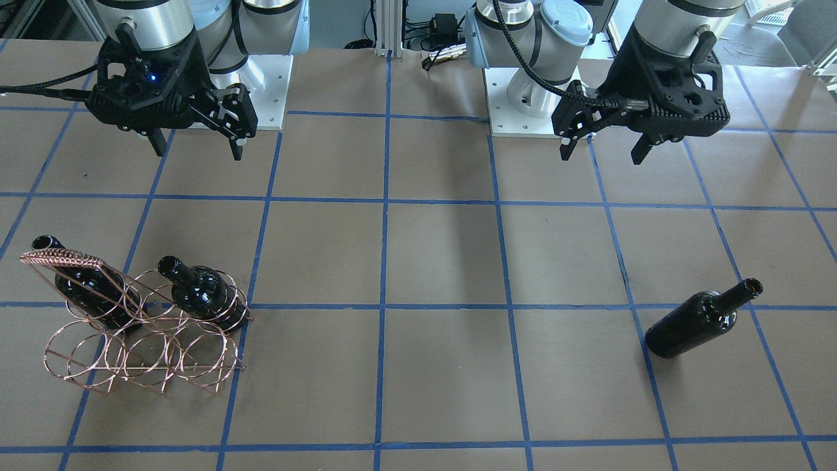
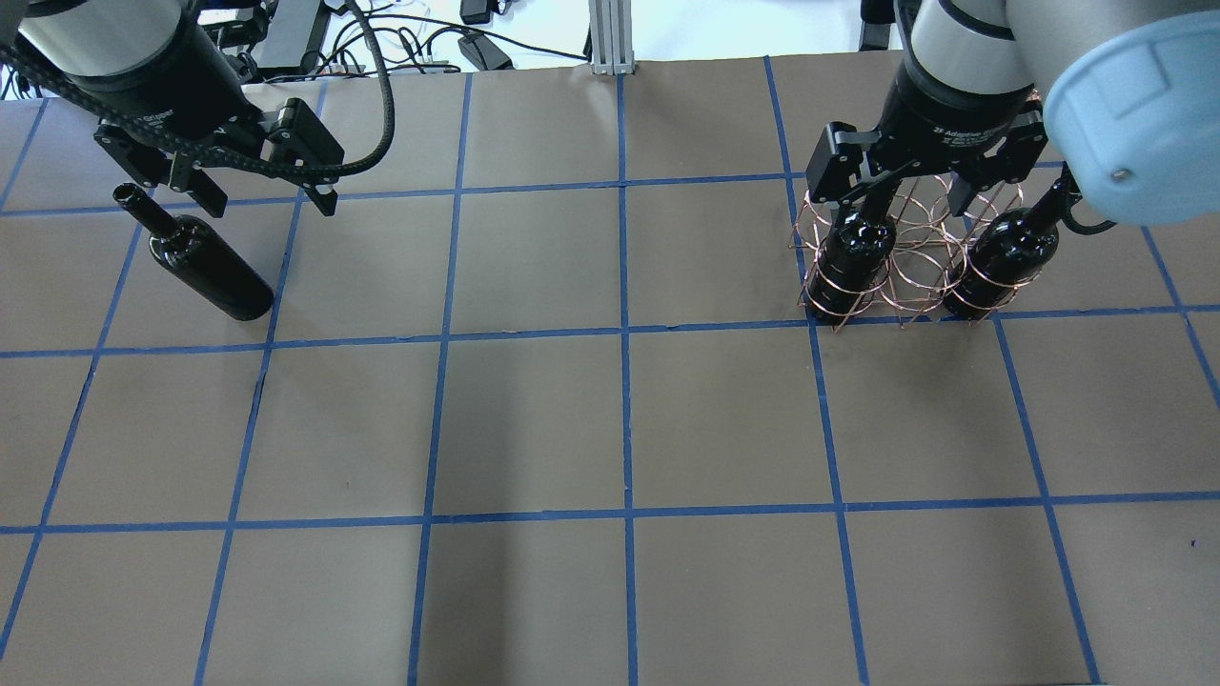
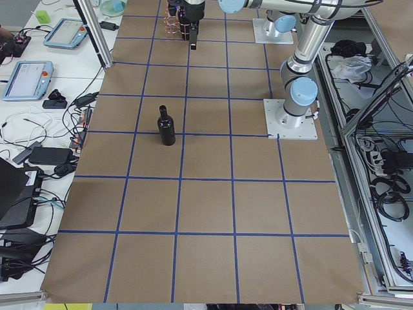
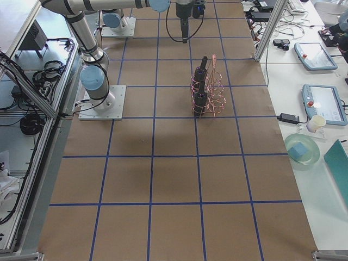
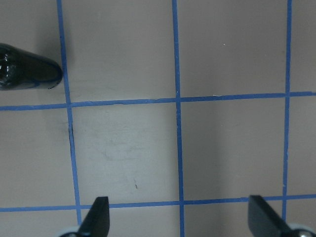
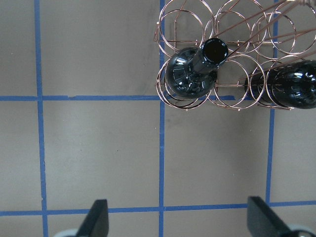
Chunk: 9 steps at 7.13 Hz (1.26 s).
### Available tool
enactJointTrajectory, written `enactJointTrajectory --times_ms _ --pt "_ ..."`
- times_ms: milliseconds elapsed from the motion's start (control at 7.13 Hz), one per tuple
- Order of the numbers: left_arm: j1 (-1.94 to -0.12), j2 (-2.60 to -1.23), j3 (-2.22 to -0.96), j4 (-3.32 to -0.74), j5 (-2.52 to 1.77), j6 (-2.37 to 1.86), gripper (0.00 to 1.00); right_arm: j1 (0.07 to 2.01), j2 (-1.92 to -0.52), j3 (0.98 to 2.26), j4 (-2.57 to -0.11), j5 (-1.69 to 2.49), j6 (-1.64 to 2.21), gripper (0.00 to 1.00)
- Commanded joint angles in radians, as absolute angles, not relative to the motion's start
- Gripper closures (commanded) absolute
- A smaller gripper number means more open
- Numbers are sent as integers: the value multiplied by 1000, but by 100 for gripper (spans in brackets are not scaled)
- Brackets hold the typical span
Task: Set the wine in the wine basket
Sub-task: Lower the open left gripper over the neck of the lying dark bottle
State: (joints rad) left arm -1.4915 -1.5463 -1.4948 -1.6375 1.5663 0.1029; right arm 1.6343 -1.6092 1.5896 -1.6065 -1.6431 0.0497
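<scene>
1. The counter (image 1: 444, 261) is flat brown, crossed by a grid of blue tape lines (image 1: 382, 261).
2. The wine (image 1: 700, 320) is glossy near-black glass with pale glints.
3. The two other bottles (image 1: 199, 294) share that glossy black.
4. The wine basket (image 1: 140, 327) is shiny copper wire in a pattern of joined rings; its handle bar (image 1: 62, 258) has a woven copper texture.
5. The left end effector (image 1: 601, 154) and right end effector (image 1: 197, 152) are matte black.
6. The arms' joint caps (image 1: 565, 23) are pale blue, and the links are silver-grey.

Silver-grey tubular left arm (image 1: 680, 19) and matching right arm (image 1: 153, 23), pale blue joint caps (image 1: 565, 23), white screwed base plates (image 1: 500, 121).
Black ribbed wrist housings (image 1: 680, 91); black two-finger left gripper (image 1: 603, 156) and right gripper (image 1: 197, 153); black braided cable (image 1: 523, 62) by the left wrist; small blue light (image 1: 152, 78) on the right; white lettering (image 2: 953, 133) on gripper bodies.
</scene>
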Motion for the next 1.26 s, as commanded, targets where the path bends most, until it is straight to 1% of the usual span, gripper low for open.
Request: enactJointTrajectory --times_ms 0,280,561,701,1122 --pt "-1383 -1546 -1490 -1638 1563 228 0 1635 -1609 1591 -1608 -1643 49 0" --pt "-1291 -1563 -1467 -1648 1562 324 0 1635 -1609 1591 -1606 -1643 49 0" --pt "-1177 -1630 -1418 -1634 1562 482 0 1634 -1609 1591 -1608 -1643 49 0" --pt "-1154 -1675 -1413 -1558 1563 539 0 1634 -1609 1591 -1606 -1643 49 0" --pt "-1147 -1797 -1411 -1468 1562 558 0 1635 -1609 1591 -1608 -1643 49 0"
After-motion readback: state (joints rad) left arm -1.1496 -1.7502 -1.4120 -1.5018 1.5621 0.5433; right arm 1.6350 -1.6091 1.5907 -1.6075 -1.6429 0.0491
